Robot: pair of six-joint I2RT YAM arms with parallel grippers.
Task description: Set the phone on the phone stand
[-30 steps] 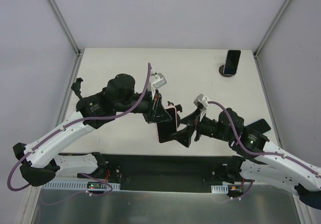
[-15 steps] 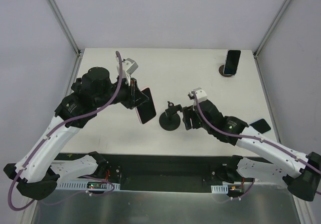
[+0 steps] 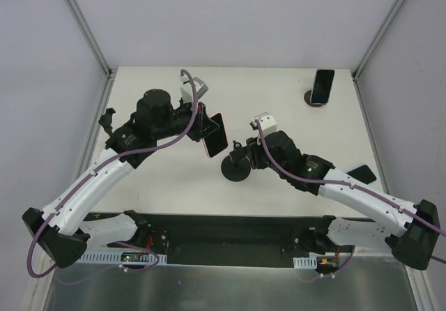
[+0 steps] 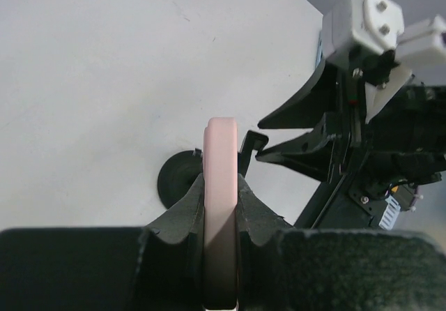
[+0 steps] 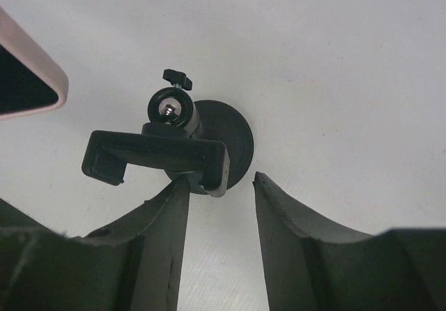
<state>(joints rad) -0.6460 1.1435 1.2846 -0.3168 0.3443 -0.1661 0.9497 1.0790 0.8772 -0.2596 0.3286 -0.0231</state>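
Since half a second ago, the pink-cased phone (image 3: 214, 134) has been brought back toward the centre of the top view, and the right tool (image 5: 220, 180) has been narrowed. Nearest, the phone is clamped edge-on in the closed left tool (image 4: 221, 210), clear of the counter (image 5: 334, 81) and just left of the phone stand (image 5: 157, 159). One end of the stand's black cradle lies between the right tool's jaws, which are apart and not yet clamped. Steadying the stand appears to be in hand; next, the phone must be lowered squarely into the cradle. At upper right, a second phone (image 3: 323, 85) is seen.
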